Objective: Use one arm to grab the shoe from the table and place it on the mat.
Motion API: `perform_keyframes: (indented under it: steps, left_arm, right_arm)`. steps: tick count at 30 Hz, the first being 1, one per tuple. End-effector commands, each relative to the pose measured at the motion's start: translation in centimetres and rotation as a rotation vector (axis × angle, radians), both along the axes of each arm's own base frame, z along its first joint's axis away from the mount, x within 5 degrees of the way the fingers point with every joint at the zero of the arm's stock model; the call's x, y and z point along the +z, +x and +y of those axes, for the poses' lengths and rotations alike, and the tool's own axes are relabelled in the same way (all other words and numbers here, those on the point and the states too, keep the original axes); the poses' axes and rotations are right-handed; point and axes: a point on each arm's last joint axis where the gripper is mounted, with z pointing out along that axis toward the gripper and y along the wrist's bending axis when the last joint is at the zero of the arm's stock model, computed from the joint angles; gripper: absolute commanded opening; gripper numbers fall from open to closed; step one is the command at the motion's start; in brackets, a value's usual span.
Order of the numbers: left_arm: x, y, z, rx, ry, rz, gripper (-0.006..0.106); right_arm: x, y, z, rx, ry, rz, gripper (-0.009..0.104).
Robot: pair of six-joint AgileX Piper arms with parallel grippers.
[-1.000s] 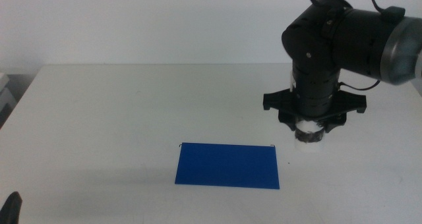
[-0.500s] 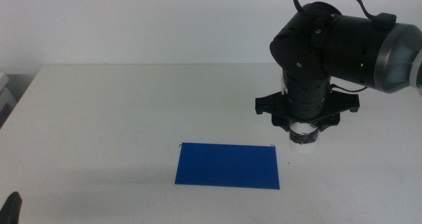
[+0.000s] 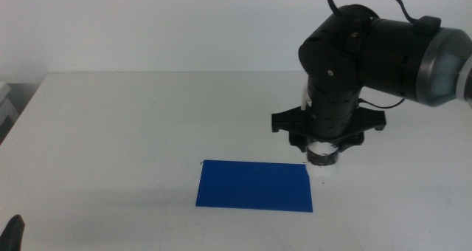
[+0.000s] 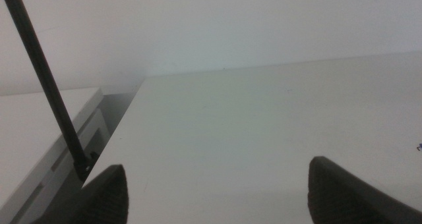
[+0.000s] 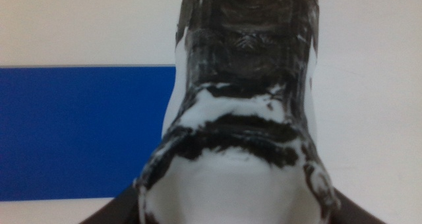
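Note:
The shoe (image 3: 322, 162), white with black panels, hangs just above the table (image 3: 133, 118) under the big black right arm (image 3: 369, 48). My right gripper (image 3: 322, 149) is shut on it. The shoe (image 5: 241, 118) fills the right wrist view, and its toe end is level with the right edge of the bright blue mat (image 3: 254, 185), which also shows beside it as the mat (image 5: 79, 132). Only the dark tips of the right gripper (image 5: 234, 214) show beside the shoe. My left gripper (image 4: 224, 197) waits open over the table's near left corner, where its tip (image 3: 13, 232) shows in the middle view.
A white cabinet (image 4: 39, 138) stands off the table's left edge. A straight black pole stands at the left of the left wrist view. White wall lies behind the table's far edge.
The right arm has carried the shoe leftward across the table, from clear of the mat to its right edge. The left gripper has not moved.

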Motion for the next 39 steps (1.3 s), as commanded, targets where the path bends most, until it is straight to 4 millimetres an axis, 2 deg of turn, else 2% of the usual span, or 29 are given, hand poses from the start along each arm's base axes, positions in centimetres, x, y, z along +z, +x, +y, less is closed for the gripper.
perform_keyframes:
  steps: [1, 3, 8, 10, 15, 22, 28, 39]
  left_arm:
    - [0.7, -0.1, -0.1, -0.014, -0.008, -0.101, 0.093]
    - [0.7, -0.1, -0.1, -0.014, -0.008, -0.101, 0.093]
    - [0.7, -0.1, -0.1, -0.014, -0.008, -0.101, 0.093]
    - [0.7, -0.1, -0.1, -0.014, -0.008, -0.101, 0.093]
    - [0.7, -0.1, -0.1, -0.014, -0.008, -0.101, 0.093]
    - [0.7, -0.1, -0.1, -0.014, -0.008, -0.101, 0.093]
    - [0.7, -0.1, -0.1, -0.014, -0.008, -0.101, 0.093]
    - [0.7, -0.1, -0.1, -0.014, -0.008, -0.101, 0.093]
  right_arm:
    - [2.8, -0.6, 0.3, 0.052, 0.047, -0.11, 0.0]
    - [2.7, -1.0, 0.9, 0.073, 0.066, -0.13, 0.0]
    - [0.5, -2.3, 2.3, 0.143, 0.091, -0.134, 0.0]
    - [0.2, -2.7, 3.1, 0.176, 0.114, -0.151, 0.0]
    - [-0.2, -2.6, 4.2, 0.209, 0.143, -0.174, 0.0]
    - [-1.5, -2.7, 5.0, 0.263, 0.096, -0.144, 0.0]
    - [-1.4, -2.8, 5.5, 0.57, -0.036, -0.181, -0.001]
    - [-1.4, -3.1, 6.1, 1.367, -0.34, -0.214, -0.001]
